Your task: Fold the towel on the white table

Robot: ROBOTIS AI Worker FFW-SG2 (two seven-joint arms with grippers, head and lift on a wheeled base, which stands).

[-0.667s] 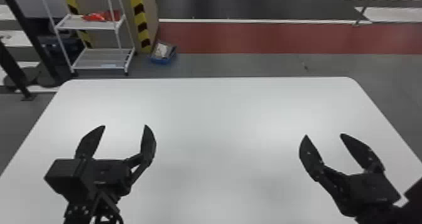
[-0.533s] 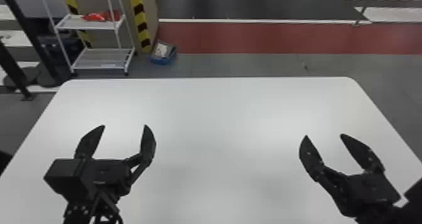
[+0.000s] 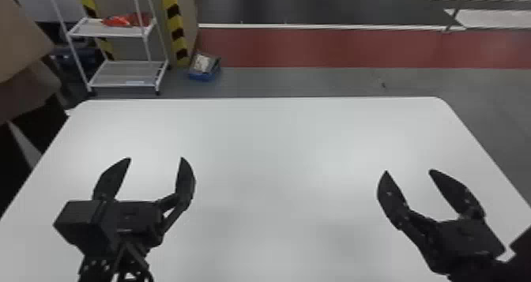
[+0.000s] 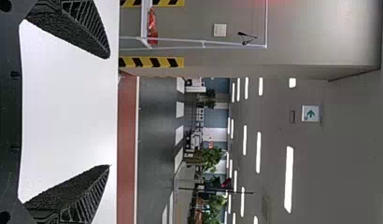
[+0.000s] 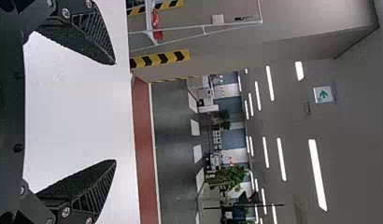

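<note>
1. Head view: white table [image 3: 276, 143] is seen across most of the foreground, w/ its rounded far corners & straight far edge in sight.
2. L gripper [image 3: 154, 158] is held over the table's L side, spread wide, tips well apart, pointed toward the far edge. White tabletop is seen btwn the tips.
3. R gripper [image 3: 409, 171] is held over the table's R side, also spread, tips pointed away from the robot. Tabletop is likewise seen btwn them.
4. L wrist view: L gripper [image 4: 109, 111] is shown w/ its ribbed tips parted, tabletop btwn & behind.
5. R wrist view: same spread is shown for R gripper [image 5: 115, 112], tips apart, tabletop btwn.
6. Bkgd, head view: white shelf unit [image 3: 126, 74] is placed past the far L corner, w/ a red item [image 3: 126, 20] set on its upper shelf. Blue bin [image 3: 203, 76] is set on the floor near it, & a red floor strip [image 3: 336, 48] is seen beyond the table.
7. Green-arrow sign [image 4: 311, 113] & plants [image 4: 210, 158] are caught in L wrist view, farther off.
</note>
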